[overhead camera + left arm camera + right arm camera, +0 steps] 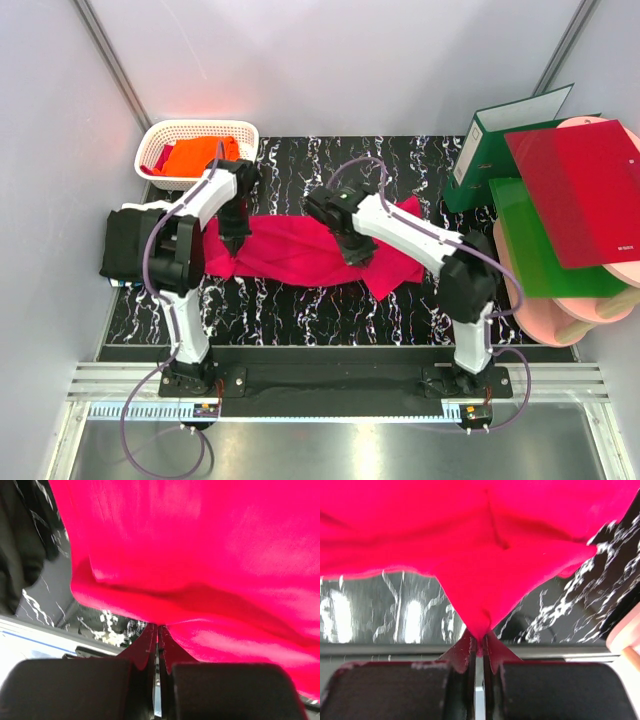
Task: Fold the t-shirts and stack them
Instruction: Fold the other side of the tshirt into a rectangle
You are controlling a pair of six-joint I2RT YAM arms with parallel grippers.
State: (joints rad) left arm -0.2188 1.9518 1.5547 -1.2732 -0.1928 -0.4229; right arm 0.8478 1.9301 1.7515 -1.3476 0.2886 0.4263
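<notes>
Crimson-pink t-shirt (pixel 310 250) lies stretched in a long band across the middle of the black marbled table (pixel 300 315), lifted a little at two pinch points. At the table's left edge a black t-shirt (pixel 130 245) sits in a compact pile, just beside the pink one's left end. The left gripper (pixel 236 238) has its fingers closed tight on a fold of the pink cloth, no gap showing between them in the left wrist view, where the fabric fans out from the tips (pixel 157 628). Further right, the right gripper (pixel 355 255) is pressed together in the same way on a pulled-up peak of the shirt (pixel 479 639). The step in hand looks like a two-arm fold. To do it well, both arms should probably travel together at one height and keep the span between them taut, so that the edge lands straight rather than bunched. Lay it down before letting go, since the right end beyond the right gripper looks rumpled and could drag under. As for containers, the white lattice basket (pixel 150 140) at back left holds an orange t-shirt (pixel 200 155) and some darker red cloth I cannot identify. At back right a green lever-arch binder (pixel 495 140) stands upright, its contents hidden, with a glossy red folder (pixel 575 190) leaning across it.
</notes>
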